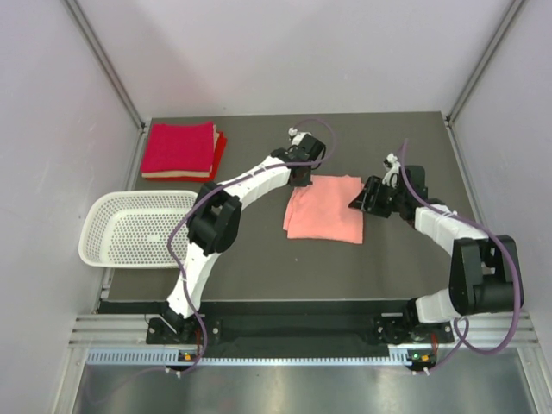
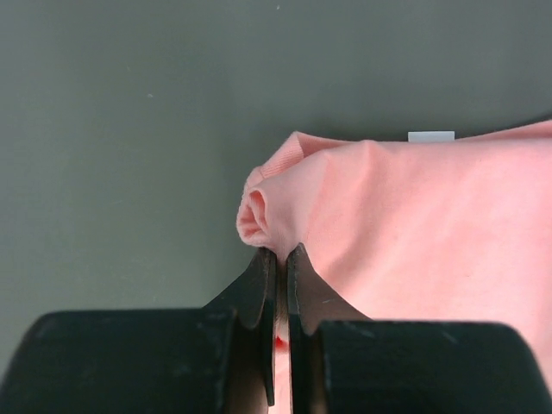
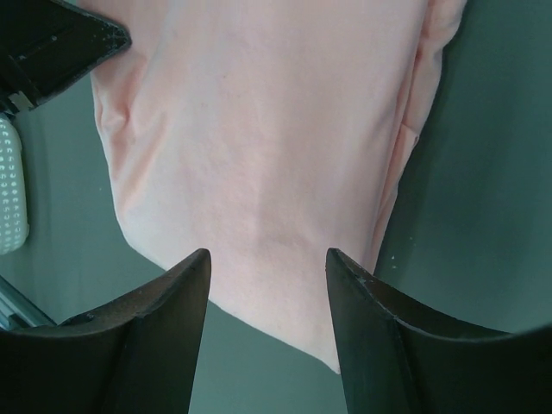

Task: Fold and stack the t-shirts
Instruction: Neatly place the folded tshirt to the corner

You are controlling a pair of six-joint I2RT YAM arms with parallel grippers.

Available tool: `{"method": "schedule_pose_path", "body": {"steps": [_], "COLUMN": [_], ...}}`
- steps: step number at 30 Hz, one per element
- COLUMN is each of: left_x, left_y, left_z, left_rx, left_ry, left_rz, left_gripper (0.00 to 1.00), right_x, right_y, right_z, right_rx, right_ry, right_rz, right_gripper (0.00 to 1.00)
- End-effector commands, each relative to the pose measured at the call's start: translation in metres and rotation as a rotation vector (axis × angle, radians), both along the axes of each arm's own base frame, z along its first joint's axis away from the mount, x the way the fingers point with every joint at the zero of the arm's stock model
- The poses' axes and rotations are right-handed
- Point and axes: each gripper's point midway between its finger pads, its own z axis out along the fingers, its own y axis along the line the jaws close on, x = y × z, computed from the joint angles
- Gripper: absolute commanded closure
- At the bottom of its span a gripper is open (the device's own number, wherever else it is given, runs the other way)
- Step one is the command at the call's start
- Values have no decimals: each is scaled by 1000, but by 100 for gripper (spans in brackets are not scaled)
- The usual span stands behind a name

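1. Left hand [image 2: 276, 252] is closed, pinching a bunched corner of the salmon-pink t-shirt [image 2: 414, 224]. The cloth curls into a small roll right at the fingertips, and pink shows in the slit between the jaws.
2. Top view: the left hand sits at the shirt's upper-left corner, its arm running diagonally up from the lower left of the frame.
3. Right hand [image 3: 267, 254] is open with its fingers well apart. Flat pink cloth shows between them and nothing is gripped. In the top view it is at the shirt's right edge.
4. Salmon-pink t-shirt lies flat, roughly rectangular, just right of centre on the desk [image 1: 259, 259]. In the left wrist view a white tag [image 2: 430, 136] pokes out at its upper edge.
5. Red t-shirts [image 1: 179, 148] are folded square and stacked at the desk's upper-left corner, well apart from the pink one.
6. White perforated basket [image 1: 90, 237] is at mid-left of the frame, below the red stack, overhanging the desk's left edge.
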Motion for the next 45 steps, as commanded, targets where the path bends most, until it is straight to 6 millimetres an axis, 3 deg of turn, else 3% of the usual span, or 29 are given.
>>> {"method": "schedule_pose_path", "body": {"steps": [1, 6, 10, 21, 31, 45], "left_x": [14, 27, 45, 81, 118, 125], "left_y": [19, 53, 97, 180, 236, 298], "left_z": [37, 40, 46, 91, 128, 199], "left_rx": [41, 63, 90, 258, 398, 549], "left_ry": [-73, -46, -37, -115, -206, -333], "left_rz": [8, -27, -12, -77, -86, -29], "left_gripper": [100, 100, 100, 100, 100, 100], "right_x": [3, 1, 1, 4, 7, 13], "right_y": [0, 0, -1, 2, 3, 2], "right_z": [23, 28, 33, 36, 43, 45], "right_rx": [-10, -10, -7, 0, 1, -9], "right_ry": [-80, -90, -111, -125, -156, -189], "right_rz": [-2, -1, -4, 10, 22, 42], "right_gripper": [44, 44, 44, 44, 44, 44]}}
